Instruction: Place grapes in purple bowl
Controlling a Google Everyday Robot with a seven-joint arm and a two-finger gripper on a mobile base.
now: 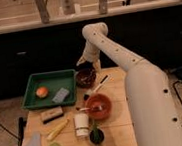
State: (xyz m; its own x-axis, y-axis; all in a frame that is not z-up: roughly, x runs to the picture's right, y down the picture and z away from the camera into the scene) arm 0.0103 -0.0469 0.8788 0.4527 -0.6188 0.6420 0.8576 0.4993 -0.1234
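A light wooden table (121, 133) stands on a pale speckled floor (3, 106), before a long dark counter front (26, 51). A pale ledge (27, 24) tops the counter, carrying grey upright posts (41, 7); light is dim.

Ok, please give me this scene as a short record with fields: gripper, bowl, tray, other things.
gripper: the gripper hovers just above the purple bowl, at the table's far edge
purple bowl: the purple bowl stands right of the green tray
grapes: cannot be made out
green tray: the green tray holds an orange fruit and a grey block
red bowl: the red bowl has a utensil in it
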